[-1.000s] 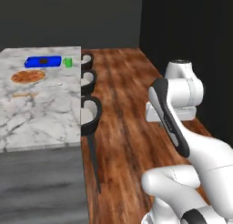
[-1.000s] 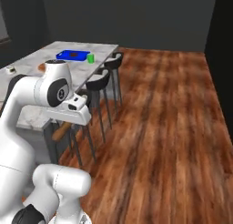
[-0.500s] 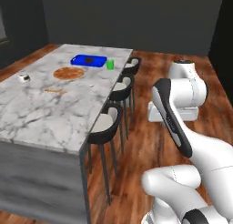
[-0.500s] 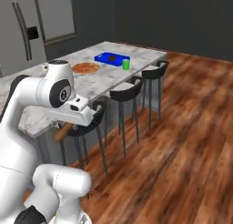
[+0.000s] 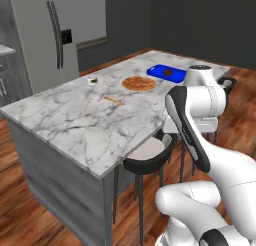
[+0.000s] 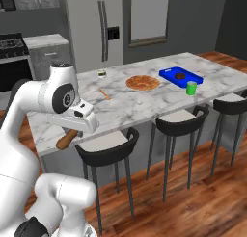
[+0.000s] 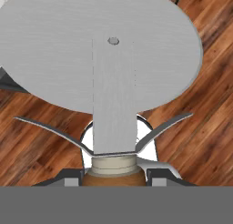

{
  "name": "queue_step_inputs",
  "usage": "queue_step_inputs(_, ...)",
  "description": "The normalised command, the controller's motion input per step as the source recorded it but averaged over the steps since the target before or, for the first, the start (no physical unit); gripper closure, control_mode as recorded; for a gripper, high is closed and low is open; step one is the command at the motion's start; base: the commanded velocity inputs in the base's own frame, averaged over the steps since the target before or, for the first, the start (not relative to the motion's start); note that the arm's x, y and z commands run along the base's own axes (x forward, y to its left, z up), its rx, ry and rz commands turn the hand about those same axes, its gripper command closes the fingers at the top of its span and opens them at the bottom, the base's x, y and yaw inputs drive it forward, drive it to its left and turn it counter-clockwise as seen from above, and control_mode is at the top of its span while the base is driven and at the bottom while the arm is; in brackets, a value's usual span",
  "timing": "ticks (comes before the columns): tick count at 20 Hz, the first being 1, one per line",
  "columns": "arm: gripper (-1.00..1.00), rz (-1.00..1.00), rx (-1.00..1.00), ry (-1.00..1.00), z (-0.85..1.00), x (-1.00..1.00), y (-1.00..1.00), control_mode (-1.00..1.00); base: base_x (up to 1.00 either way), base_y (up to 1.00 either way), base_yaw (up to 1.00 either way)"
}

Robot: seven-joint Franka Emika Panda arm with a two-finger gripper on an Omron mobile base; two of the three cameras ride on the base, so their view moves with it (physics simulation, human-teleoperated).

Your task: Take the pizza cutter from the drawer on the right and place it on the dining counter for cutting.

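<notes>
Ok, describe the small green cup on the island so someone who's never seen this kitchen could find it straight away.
Start at the long white marble dining counter with black stools along its near side. Go toward its far right end, where a blue tray sits. The green cup stands upright just in front of that tray, near the counter's stool-side edge, and is the counter's one green thing.

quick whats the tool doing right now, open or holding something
tool: shut on the pizza cutter, gripping its wooden handle, wheel blade pointing away from the hand.
</notes>
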Motion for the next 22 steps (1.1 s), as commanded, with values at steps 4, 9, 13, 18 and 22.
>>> queue_step_inputs(4,1.00,0.00,0.00,0.00,0.00,0.00,0.00,1.00,0.60,-0.57,0.69)
queue_step_inputs(9,1.00,0.00,0.00,0.00,0.00,0.00,0.00,1.00,0.33,-0.78,0.65)
queue_step_inputs(13,1.00,0.00,0.00,0.00,0.00,0.00,0.00,1.00,0.00,-1.00,0.50)
queue_step_inputs(18,1.00,0.00,0.00,0.00,0.00,0.00,0.00,1.00,0.00,-1.00,0.37)
queue_step_inputs(22,1.00,0.00,0.00,0.00,0.00,0.00,0.00,1.00,0.01,-1.00,0.24)
